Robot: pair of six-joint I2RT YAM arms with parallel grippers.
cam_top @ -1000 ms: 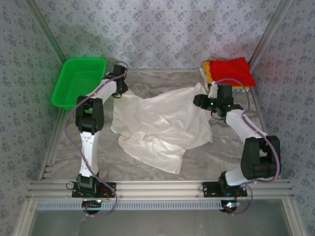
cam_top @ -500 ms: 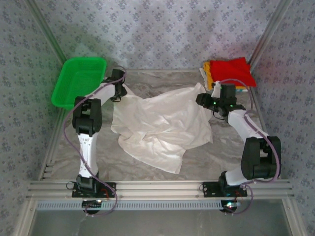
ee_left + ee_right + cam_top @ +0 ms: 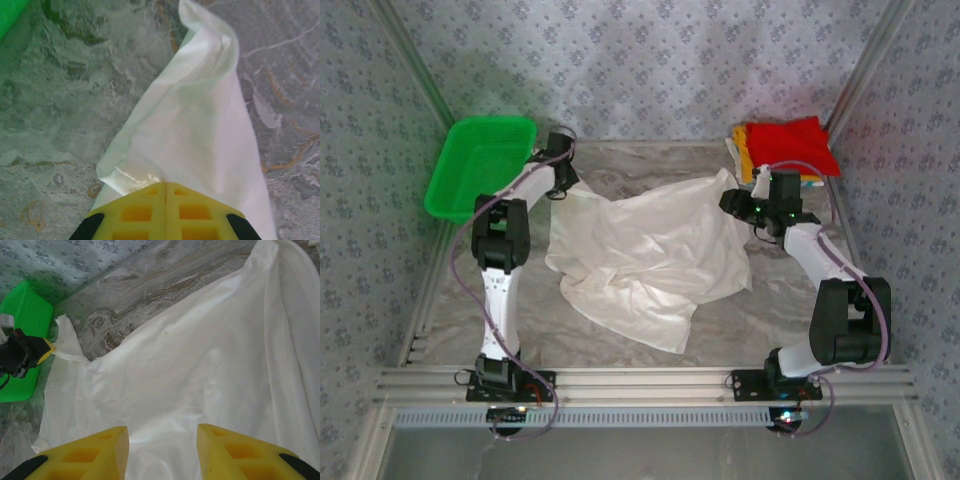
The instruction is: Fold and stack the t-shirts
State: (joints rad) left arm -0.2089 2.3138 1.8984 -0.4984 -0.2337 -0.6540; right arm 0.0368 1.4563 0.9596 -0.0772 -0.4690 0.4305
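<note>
A large white t-shirt [image 3: 650, 255] lies rumpled across the middle of the table, plain side up. My left gripper [image 3: 165, 184] is shut on its far left corner [image 3: 135, 172], near the green basket; the same gripper [image 3: 563, 182] sits at the shirt's upper left in the top view. My right gripper [image 3: 162, 437] stands open above the white t-shirt [image 3: 200, 370], at its far right corner [image 3: 732, 200], nothing between its fingers. A folded red t-shirt [image 3: 790, 145] lies on a yellow-orange one [image 3: 742, 150] at the back right.
A green plastic mesh basket [image 3: 480, 165] sits at the back left, also the basket [image 3: 22, 315] in the right wrist view. Metal frame rails [image 3: 640, 380] run along the near edge. Patterned walls enclose the table on three sides.
The left gripper has just closed on the shirt corner. The right gripper has edged a little toward the shirt's far right corner.
</note>
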